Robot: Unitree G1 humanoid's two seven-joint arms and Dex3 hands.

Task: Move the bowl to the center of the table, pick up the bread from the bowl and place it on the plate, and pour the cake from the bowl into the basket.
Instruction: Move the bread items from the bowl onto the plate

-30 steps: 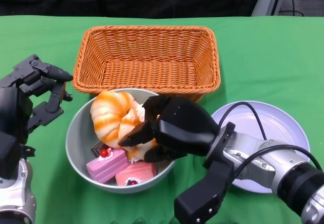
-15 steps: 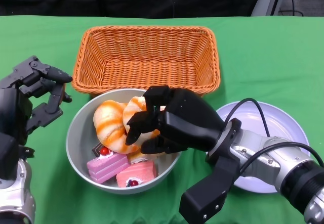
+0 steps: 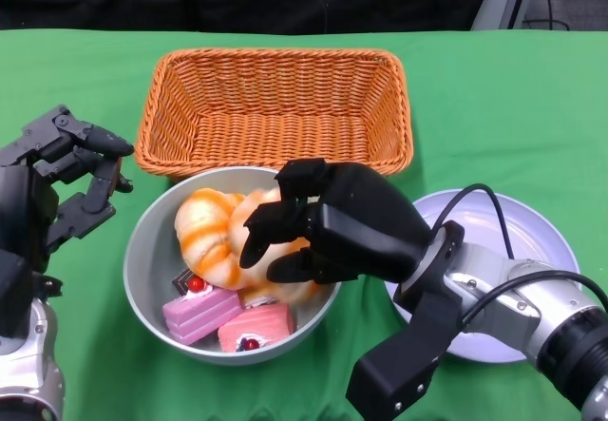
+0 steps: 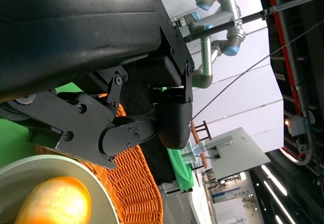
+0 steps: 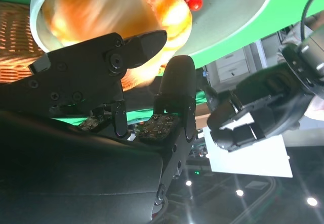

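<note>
The bread (image 3: pixel 214 236) lies in the bowl (image 3: pixel 142 269), under the right hand (image 3: pixel 328 231), whose fingers are clear of it, with the lift to the plate (image 3: pixel 532 240) just behind that wrist still to come. Two cakes (image 3: pixel 228 318) sit below the fingers, awaiting the basket (image 3: pixel 275 107) beyond. The left hand (image 3: pixel 57 179) hangs beside the bowl, released and holding nothing, probably ready to steady it.

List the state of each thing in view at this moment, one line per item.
Bowl: upright, holding bread and cakes.
Bread: in the bowl, right hand's fingers off it.
Pink cakes: lying in the bowl.
Basket: upright, nothing in it.
Plate: nothing on it.
Right hand: holds nothing.
Left hand: holds nothing, fingers nearly closed.
</note>
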